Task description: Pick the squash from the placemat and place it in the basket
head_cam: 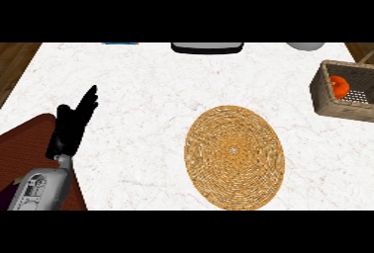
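White marbled counter [146,79] — woven round placemat [234,157] near the middle, wicker basket [325,101] at its right edge.

Left arm: grey forearm [40,190] entering from the lower left corner, angled up and slightly to the right. Wrist narrow, joining the black left robot hand [71,126] above it. Fingers straight and held together, pointing up and a little to the right, tips toward the top of the view; thumb not clearly told apart. The hand holds nothing, at rest near the left edge. Right arm and right robot hand: not visible in the head view.
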